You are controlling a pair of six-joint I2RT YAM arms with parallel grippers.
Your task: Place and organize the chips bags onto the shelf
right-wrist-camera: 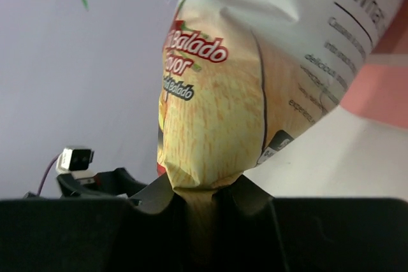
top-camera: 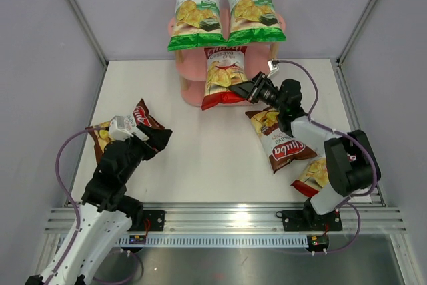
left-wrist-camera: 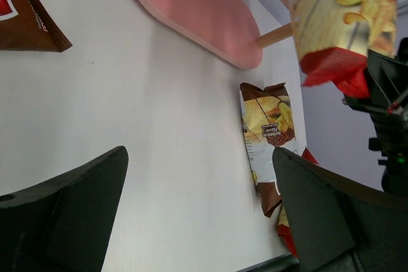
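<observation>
Right fingers [right-wrist-camera: 150,199] are pinched shut on the red bag [top-camera: 223,78], upper centre, at the pink shelf's [top-camera: 190,91] middle tier. Two green bags [top-camera: 195,15] sit on the shelf top. Left fingers [left-wrist-camera: 70,214] gape open, lower left, near a brown bag [top-camera: 143,115] on the table [top-camera: 200,158].

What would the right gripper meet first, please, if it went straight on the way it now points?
The right gripper is shut on the red chips bag and points at the pink shelf. Going on, it would probably press that bag against the shelf first, though depth is hard to judge.
</observation>
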